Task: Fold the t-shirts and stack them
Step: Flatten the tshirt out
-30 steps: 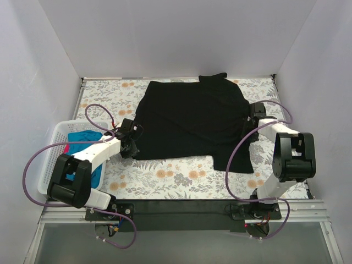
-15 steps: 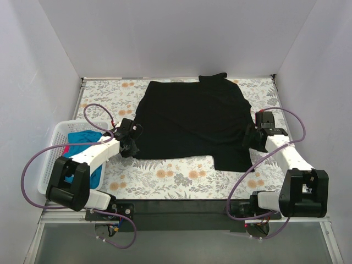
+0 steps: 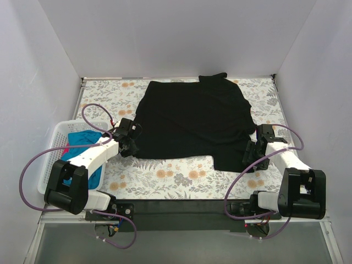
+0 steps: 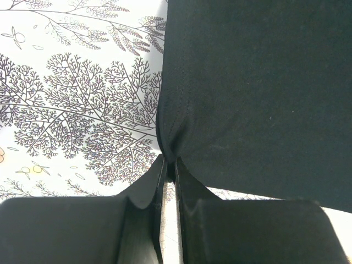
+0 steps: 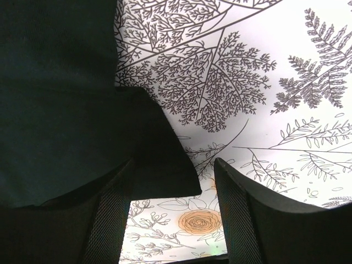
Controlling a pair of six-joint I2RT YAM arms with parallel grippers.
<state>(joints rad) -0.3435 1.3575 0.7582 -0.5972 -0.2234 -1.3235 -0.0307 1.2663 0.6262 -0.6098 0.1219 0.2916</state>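
A large black t-shirt (image 3: 192,121) lies spread on the floral table cover. My left gripper (image 3: 128,144) is shut on its near left edge; the left wrist view shows the cloth (image 4: 258,93) pinched between the closed jaws of that gripper (image 4: 169,163). My right gripper (image 3: 252,157) is open over the shirt's near right corner; in the right wrist view that corner (image 5: 159,165) lies between its spread fingers (image 5: 242,209), touching neither as far as I can see. A teal-blue shirt (image 3: 82,138) and a bit of pink-red cloth (image 3: 65,149) lie in the basket.
A white lattice basket (image 3: 50,144) stands at the left table edge beside the left arm. The floral table cover (image 3: 176,179) shows bare between the shirt and the arm bases. White walls close in the back and both sides.
My right arm has swung down from the shirt's right side to its near right corner, gripper open. My left gripper has stayed shut on the left edge, hardly moving.
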